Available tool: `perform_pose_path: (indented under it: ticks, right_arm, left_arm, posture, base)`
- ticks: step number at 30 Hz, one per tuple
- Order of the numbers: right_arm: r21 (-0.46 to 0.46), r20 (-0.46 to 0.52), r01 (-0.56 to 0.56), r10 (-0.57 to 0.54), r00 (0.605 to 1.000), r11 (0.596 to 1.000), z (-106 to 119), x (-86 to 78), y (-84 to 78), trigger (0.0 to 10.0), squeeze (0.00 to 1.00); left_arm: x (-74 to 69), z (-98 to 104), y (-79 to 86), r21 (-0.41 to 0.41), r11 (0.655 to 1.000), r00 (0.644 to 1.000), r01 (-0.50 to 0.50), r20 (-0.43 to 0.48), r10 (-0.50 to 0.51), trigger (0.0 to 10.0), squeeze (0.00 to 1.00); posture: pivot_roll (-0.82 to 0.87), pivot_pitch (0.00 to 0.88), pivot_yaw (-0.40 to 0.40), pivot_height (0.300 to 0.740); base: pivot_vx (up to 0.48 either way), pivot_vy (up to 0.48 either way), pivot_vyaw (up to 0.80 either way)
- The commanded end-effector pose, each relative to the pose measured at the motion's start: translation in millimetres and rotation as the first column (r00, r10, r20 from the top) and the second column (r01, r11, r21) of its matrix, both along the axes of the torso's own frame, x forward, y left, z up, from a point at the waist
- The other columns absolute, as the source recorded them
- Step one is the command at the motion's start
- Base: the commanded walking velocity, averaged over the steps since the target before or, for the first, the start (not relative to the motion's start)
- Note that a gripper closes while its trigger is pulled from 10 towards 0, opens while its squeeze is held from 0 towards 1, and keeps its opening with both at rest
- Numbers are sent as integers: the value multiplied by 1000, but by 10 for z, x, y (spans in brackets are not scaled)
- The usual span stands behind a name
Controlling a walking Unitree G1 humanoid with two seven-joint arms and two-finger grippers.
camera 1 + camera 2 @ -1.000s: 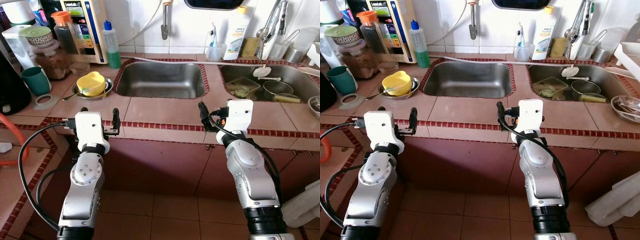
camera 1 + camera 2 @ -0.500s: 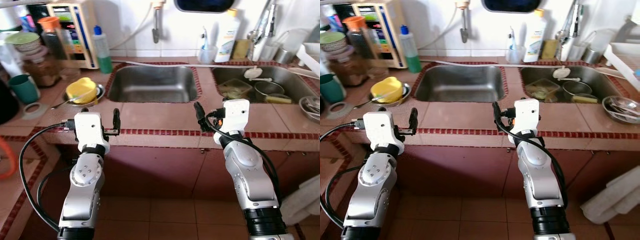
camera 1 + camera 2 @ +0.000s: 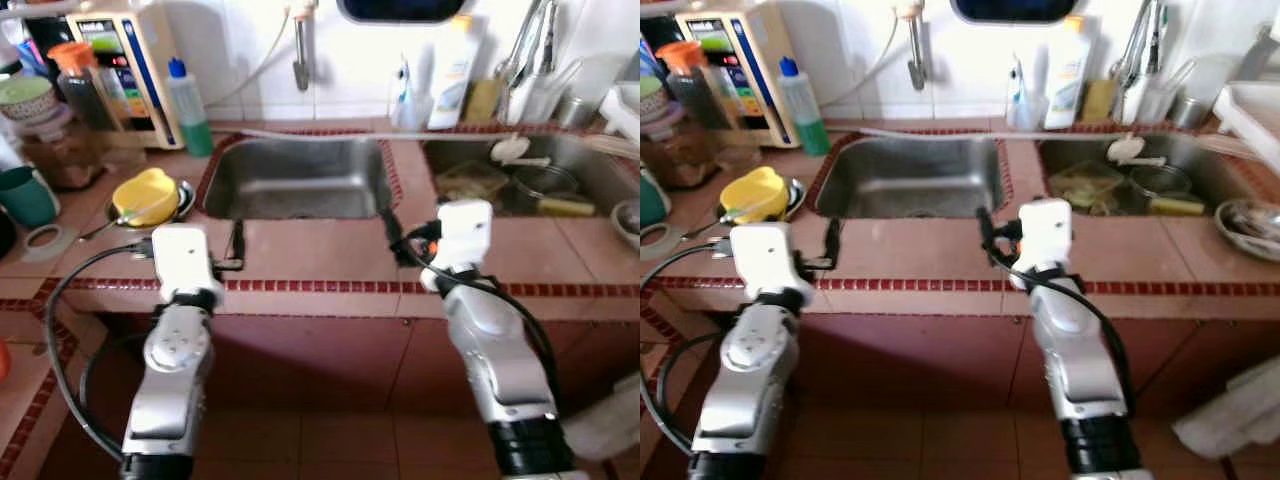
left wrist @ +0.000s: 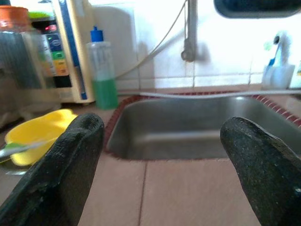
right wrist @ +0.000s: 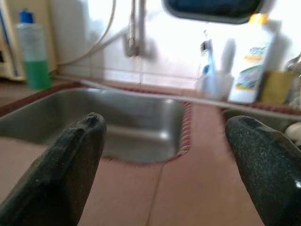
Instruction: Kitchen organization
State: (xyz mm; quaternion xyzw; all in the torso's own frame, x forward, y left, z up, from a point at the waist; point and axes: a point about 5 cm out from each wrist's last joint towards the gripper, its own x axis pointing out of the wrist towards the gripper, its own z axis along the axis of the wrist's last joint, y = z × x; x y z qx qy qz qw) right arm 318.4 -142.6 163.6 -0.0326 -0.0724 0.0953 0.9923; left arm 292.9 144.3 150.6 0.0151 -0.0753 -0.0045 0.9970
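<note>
My left gripper [image 3: 195,235] is open and holds nothing, low over the pink tiled counter [image 3: 300,255] just in front of the empty steel sink [image 3: 295,178]. Its fingers [image 4: 70,155] frame that sink, a yellow bowl [image 4: 33,134] and a green soap bottle [image 4: 103,70]. My right gripper [image 3: 430,225] is also open with nothing in it, over the tiles between the two sinks. In its wrist view the black fingers [image 5: 75,155] frame the empty sink [image 5: 108,122] and a white bottle [image 5: 251,61]. The yellow bowl [image 3: 145,195] sits on a steel plate at the left.
The right sink [image 3: 520,180] holds several dishes. A water purifier [image 3: 130,55], jars and a teal mug [image 3: 25,195] crowd the counter's left. A tap [image 3: 298,45] hangs above the empty sink. Bottles and utensils line the back wall. Brown floor tiles lie below.
The whole picture has shifted and blurred, so the camera moved. Both grippers stay open in the same stance and now reach a little further over the counter's front edge.
</note>
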Motion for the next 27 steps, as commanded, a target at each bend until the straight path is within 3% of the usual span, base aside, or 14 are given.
perform_pose_path:
  ticks: [1,22,27]
  right_arm:
    - [10,32,-21,21,999,1000,74,0,81,10000,0]
    - [12,30,-16,16,999,1000,69,-14,73,10000,0]
    - [11,29,-15,14,999,1000,69,-16,64,10000,0]
  left_arm:
    - [1,30,86,11,1000,1000,-28,10,28,10000,0]
    - [-8,23,59,3,1000,1000,-20,10,20,10000,0]
    - [-15,36,46,1,1000,999,-30,25,30,10000,0]
  posture:
    - [2,0,37,740]
    - [-1,0,34,740]
    - [-1,0,33,740]
  base:
    - [292,0,0]
    - [341,0,0]
    - [55,0,0]
